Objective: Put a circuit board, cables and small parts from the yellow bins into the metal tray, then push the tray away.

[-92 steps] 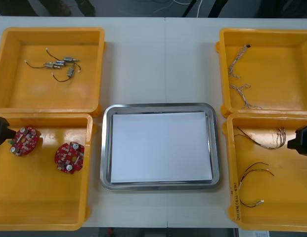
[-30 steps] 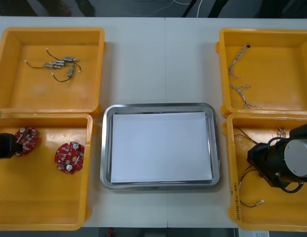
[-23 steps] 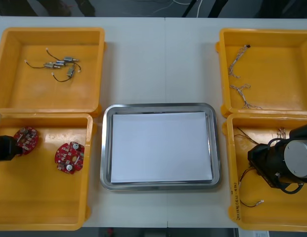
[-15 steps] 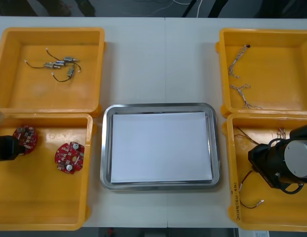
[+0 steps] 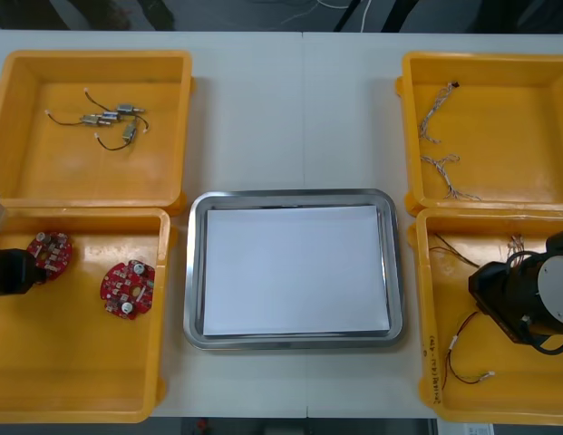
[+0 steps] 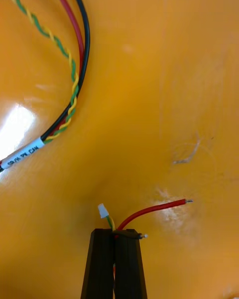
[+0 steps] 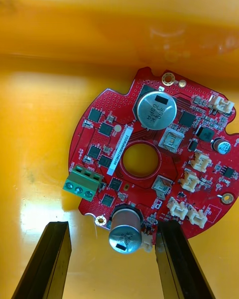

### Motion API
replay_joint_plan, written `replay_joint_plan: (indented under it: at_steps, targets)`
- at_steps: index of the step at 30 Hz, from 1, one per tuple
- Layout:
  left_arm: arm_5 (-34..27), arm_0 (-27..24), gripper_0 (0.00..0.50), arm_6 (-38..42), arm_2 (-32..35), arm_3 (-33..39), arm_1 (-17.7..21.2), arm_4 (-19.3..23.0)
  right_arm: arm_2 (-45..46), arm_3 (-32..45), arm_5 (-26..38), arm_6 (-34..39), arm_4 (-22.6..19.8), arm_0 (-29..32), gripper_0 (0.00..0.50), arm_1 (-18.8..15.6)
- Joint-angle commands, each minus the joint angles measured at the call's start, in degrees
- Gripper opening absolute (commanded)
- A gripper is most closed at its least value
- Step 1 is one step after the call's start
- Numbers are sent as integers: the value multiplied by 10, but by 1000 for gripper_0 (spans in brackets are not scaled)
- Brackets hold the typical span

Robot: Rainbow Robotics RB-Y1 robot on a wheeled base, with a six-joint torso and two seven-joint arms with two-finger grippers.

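Observation:
In the near left yellow bin (image 5: 82,381) lie two round red circuit boards, one (image 5: 47,252) by my left gripper (image 5: 23,270) and another (image 5: 127,288) further in. My left gripper (image 7: 112,226) is open, its fingers standing either side of the nearer board's (image 7: 104,129) edge without gripping it. In the near right yellow bin (image 5: 499,399), my right gripper (image 6: 115,236) is shut on the loose ends of a red and yellow cable (image 6: 149,210). The same cable (image 5: 467,353) trails out below the right wrist (image 5: 526,304), which hides the fingers in the front view.
The metal tray (image 5: 295,195), white inside, sits between the bins. Small metal parts (image 5: 109,120) lie in the far left bin (image 5: 18,136). Twisted cables (image 5: 440,136) lie in the far right bin (image 5: 535,136). A second cable (image 6: 74,79) lies beyond the right fingers.
Both arms came down into their near bins. Within the last second my right gripper shut on the cable's ends and shifted right, dragging the cable. The left gripper stayed open by the board.

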State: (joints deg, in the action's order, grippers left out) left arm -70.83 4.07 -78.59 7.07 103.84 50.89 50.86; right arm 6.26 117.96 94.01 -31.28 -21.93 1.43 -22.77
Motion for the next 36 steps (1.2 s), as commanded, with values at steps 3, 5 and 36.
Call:
replay_joint_plan:
  at_steps: [3,5,36]
  targets:
    - [7,18,457,-78,-7,1,27,4,31,20,-3,18,-19,6,0,-41]
    - [8,19,366,-79,-7,0,28,3,39,20,-3,19,-22,4,0,-46]
    - [-83,9,0,-72,46,40,30,32,130,-26,-7,13,-42,-32,0,-105]
